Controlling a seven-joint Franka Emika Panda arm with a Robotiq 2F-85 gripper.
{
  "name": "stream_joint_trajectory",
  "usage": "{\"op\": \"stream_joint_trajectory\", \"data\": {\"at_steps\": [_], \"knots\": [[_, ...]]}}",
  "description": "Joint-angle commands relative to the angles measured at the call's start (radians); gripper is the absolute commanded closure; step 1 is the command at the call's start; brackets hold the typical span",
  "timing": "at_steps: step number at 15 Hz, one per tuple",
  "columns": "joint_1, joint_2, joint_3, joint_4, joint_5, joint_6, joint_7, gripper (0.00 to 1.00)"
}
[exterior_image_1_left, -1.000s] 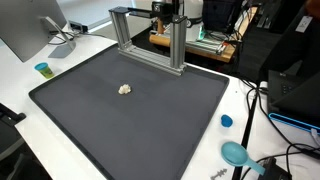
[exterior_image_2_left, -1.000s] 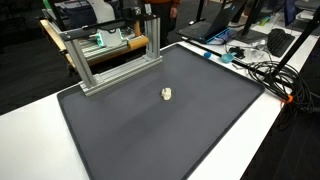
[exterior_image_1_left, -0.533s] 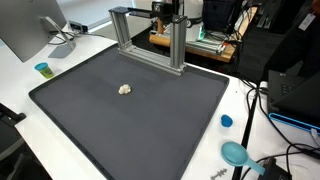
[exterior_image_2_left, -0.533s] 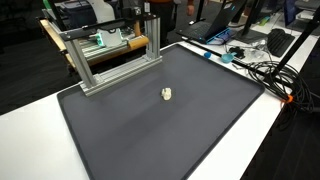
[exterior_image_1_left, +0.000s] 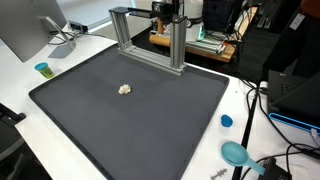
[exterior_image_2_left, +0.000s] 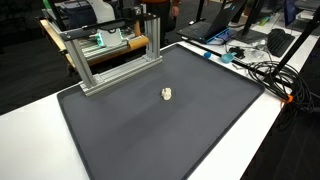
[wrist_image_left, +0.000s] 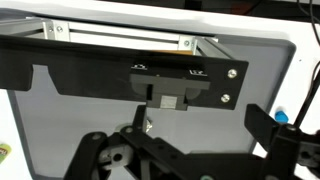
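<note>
**Fig.** Released pincer (wrist_image_left: 185, 165) (fingers spread wide, holding nothing), seen in the wrist view over a dark grey rubbery mat (exterior_image_1_left: 150, 125) on the white worktop (exterior_image_1_left: 70, 55). A small cream-coloured crumpled lump (exterior_image_1_left: 125, 89) lies alone on the mat, visible in both exterior views, apart from the silver aluminium-profile frame (exterior_image_1_left: 150, 40) at the mat's far edge. Judged good practice: centre the fingers astride the lump, descend straight, close gently — it looks light and easily nudged aside.

A lab (monitor (exterior_image_1_left: 25, 30), cables (exterior_image_2_left: 262, 72), aluminium frame (exterior_image_1_left: 150, 35)).
</note>
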Motion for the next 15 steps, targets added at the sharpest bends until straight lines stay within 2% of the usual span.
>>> {"op": "stream_joint_trajectory", "data": {"at_steps": [1, 2, 6, 11, 15], "knots": [[0.015, -0.022, -0.076, -0.038, 0.042, 0.058, -0.081, 0.00], [0.001, -0.002, -0.034, -0.007, 0.009, 0.023, -0.041, 0.00], [0.001, -0.001, -0.064, -0.020, 0.020, 0.041, -0.065, 0.00], [-0.019, -0.024, -0.023, -0.123, 0.004, 0.173, 0.006, 0.00], [-0.055, -0.047, -0.007, -0.204, -0.031, 0.352, 0.048, 0.00]]}}
